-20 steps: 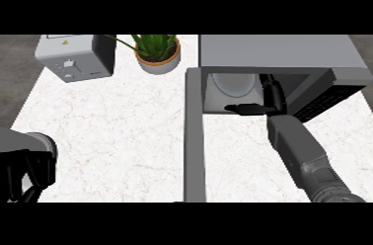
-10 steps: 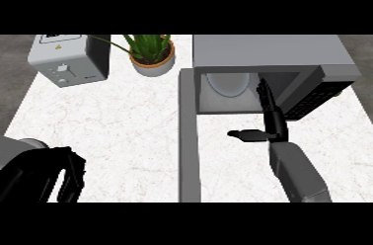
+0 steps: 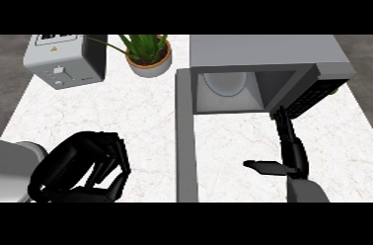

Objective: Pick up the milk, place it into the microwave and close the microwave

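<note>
The grey microwave (image 3: 262, 51) stands at the back right with its door (image 3: 320, 88) swung open toward me on the left. Inside I see a pale round plate (image 3: 226, 83); no milk carton shows clearly anywhere in view. My right hand (image 3: 290, 145) is on the counter in front of the opening, open, with straight fingers pointing up toward the control panel's lower edge and the thumb stuck out to the left. My left hand (image 3: 80, 165) hangs large at the lower left, fingers loosely bent, holding nothing.
A grey toaster (image 3: 62, 59) stands at the back left, with a potted plant (image 3: 149, 56) beside it. A grey strip (image 3: 186, 140), the open door seen edge-on, runs down the white marble counter (image 3: 109, 110) from the microwave's left side.
My right hand has drawn back out of the microwave's opening toward the view's lower edge. The left hand has come further into view from the lower left.
</note>
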### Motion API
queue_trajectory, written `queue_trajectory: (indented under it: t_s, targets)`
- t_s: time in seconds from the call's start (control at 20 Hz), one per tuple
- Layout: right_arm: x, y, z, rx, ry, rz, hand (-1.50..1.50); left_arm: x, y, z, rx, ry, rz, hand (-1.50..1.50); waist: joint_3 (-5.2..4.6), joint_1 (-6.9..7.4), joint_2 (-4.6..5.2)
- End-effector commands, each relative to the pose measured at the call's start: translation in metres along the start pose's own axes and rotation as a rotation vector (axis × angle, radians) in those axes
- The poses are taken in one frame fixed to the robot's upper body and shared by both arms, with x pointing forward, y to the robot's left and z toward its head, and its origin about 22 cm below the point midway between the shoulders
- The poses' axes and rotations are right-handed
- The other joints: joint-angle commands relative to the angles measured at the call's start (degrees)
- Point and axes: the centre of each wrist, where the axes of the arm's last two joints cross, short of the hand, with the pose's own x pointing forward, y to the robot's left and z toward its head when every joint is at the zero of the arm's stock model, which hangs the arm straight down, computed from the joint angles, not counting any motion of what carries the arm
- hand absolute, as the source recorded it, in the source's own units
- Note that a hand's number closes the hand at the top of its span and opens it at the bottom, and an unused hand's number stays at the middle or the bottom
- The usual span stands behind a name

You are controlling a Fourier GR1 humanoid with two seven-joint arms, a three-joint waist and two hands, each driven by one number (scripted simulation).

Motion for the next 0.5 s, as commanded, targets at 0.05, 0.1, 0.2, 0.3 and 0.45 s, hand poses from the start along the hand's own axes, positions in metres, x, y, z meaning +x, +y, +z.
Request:
queue_trajectory:
  t_s: [0.05,0.1,0.2,0.3,0.45]
  targets:
    - [0.016,-0.017,0.05,0.004,-0.006,0.003,-1.5,-0.023,-0.028,-0.034,-0.101,0.014,-0.058,1.5,-0.03,-0.53,0.12]
    - [0.022,-0.023,0.052,-0.007,-0.017,0.01,-1.5,-0.019,-0.036,-0.053,-0.125,0.035,-0.05,1.5,0.03,-0.13,0.25]
    - [0.033,-0.046,0.068,0.005,-0.019,0.02,-1.5,-0.036,-0.053,-0.053,-0.165,0.056,-0.081,1.5,0.0,-0.41,0.24]
    - [0.042,-0.056,0.083,0.002,-0.041,0.02,-1.5,-0.053,-0.052,-0.069,-0.205,0.101,-0.105,1.5,0.01,-0.68,0.43]
    - [0.053,-0.052,0.082,0.026,-0.061,0.029,-1.5,-0.096,-0.082,-0.067,-0.217,0.144,-0.14,1.5,0.01,-0.16,0.59]
